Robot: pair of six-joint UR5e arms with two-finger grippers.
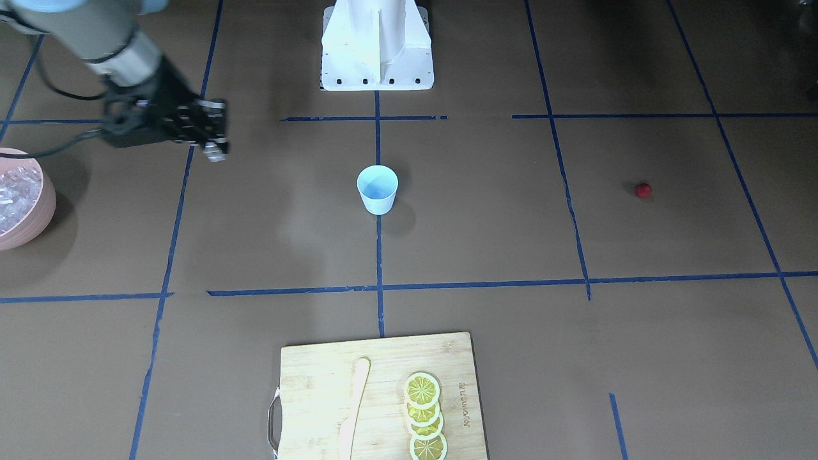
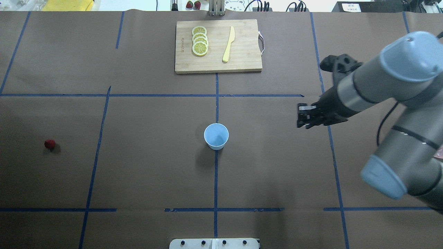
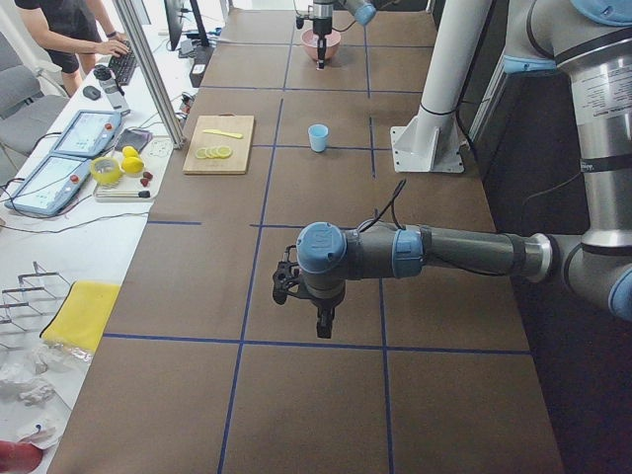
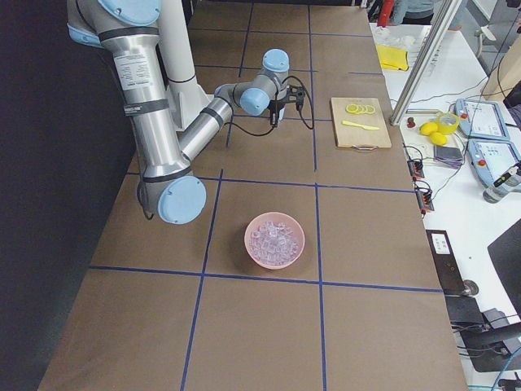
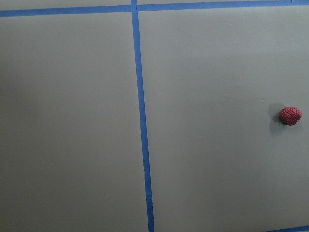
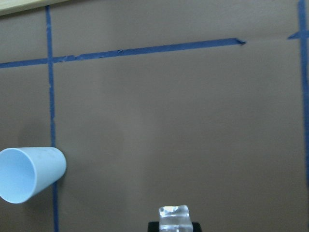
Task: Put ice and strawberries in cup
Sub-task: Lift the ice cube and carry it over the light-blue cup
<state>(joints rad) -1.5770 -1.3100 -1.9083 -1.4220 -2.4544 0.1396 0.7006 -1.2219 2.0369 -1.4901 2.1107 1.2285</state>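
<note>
Ice cube: one clear ice cube [image 6: 175, 217] is pinched in the right gripper [image 2: 301, 117]. It sits at the bottom edge of the right wrist view with its lower part cut off, and only a dark sliver of the fingers shows beneath it.
Ice: the rest lies heaped in the pink bowl [image 4: 275, 262] at the table end on the robot's right. In the front-facing view the frame edge cuts the bowl.
Cup: the light-blue cup [image 2: 216, 136] stands upright on the centre tape line, well apart from the right gripper. In the right wrist view its far side runs off the left edge.
Strawberry: the small dark-red strawberry [image 2: 50, 144] lies alone on the brown paper on the robot's left side, well apart from the cup.
Right gripper: above the table, between bowl and cup.
Left gripper: the left gripper [image 3: 321, 326] shows only in the left side view, hanging over the table, so I cannot tell whether it is spread or closed. Its wrist camera shows none of its fingers, only paper, tape and the strawberry near the right edge.
Cutting board: the cutting board [image 2: 242, 58] lies at the operators' edge. It carries overlapping lemon slices [image 2: 199, 40] and a pale knife [image 2: 228, 45] beside them.
</note>
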